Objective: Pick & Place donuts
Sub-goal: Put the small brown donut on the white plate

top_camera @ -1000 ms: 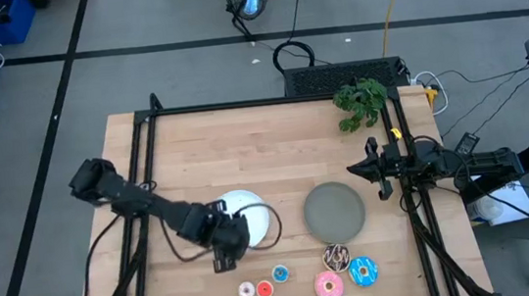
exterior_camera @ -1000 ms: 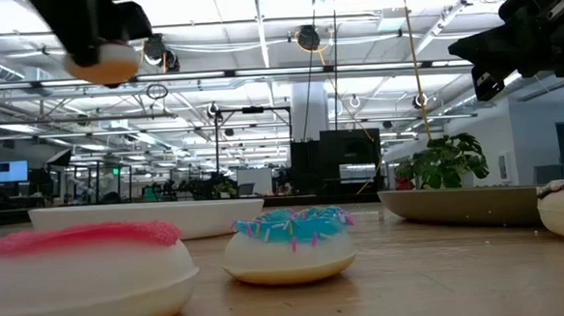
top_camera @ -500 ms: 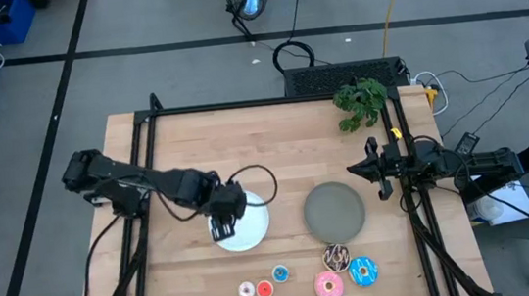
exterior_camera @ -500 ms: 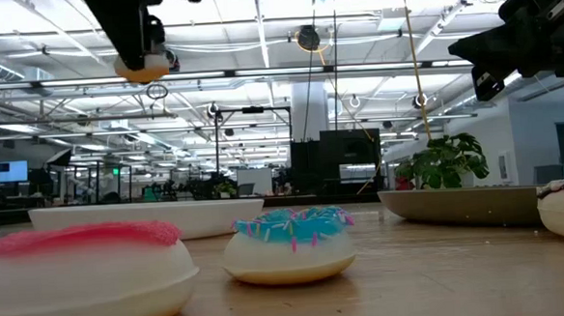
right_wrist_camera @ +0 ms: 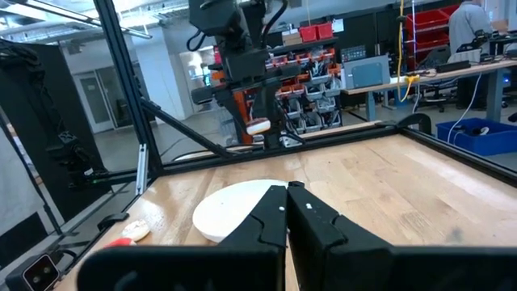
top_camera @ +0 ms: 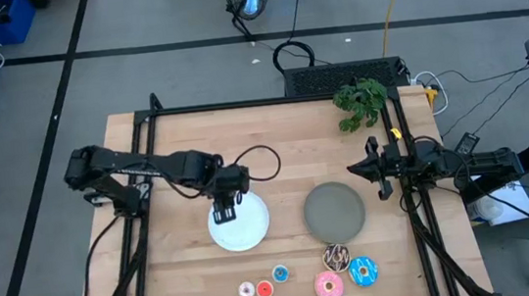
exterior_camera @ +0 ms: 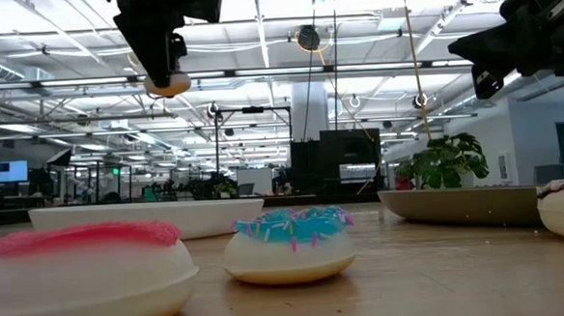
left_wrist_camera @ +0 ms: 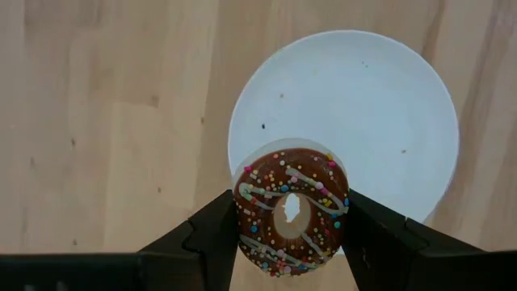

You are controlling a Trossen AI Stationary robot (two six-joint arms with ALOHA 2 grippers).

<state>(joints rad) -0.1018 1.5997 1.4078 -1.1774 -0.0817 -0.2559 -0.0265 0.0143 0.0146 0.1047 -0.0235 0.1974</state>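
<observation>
My left gripper [top_camera: 224, 211] hangs above the white plate [top_camera: 250, 230], pointing down and shut on a small brown donut [left_wrist_camera: 291, 212] with pale drizzle and sprinkles. The low view shows that donut [exterior_camera: 169, 84] high above the table. Several more donuts lie flat near the table's near edge: a pale one [top_camera: 247, 290], a red one [top_camera: 265, 289], a small blue one [top_camera: 280, 274], a dark brown one [top_camera: 336, 256], a pink one [top_camera: 329, 285] and a blue one [top_camera: 362, 273]. My right gripper [top_camera: 353, 169] waits shut at the table's right side. My left gripper pinches the brown donut's outer rim [left_wrist_camera: 242, 222] between its two fingers, one on each opposite side. The fingers [left_wrist_camera: 212, 238] come from above, pointing down. The donut is lifted clear, its sprinkled top up, over the far-left edge of the white plate [left_wrist_camera: 371, 113].
The grey plate [top_camera: 334, 210] sits right of the white one. A green plant [top_camera: 360, 101] stands at the far right corner. Black frame rails [top_camera: 144, 170] run along the table's left, far and right sides. Bare wood lies between the plates and the far rail.
My left gripper has carried the brown donut toward the table's far edge and slightly up, from the near-left rim of the white plate to above the plate. The donut stays clear of the table in the same hold.
</observation>
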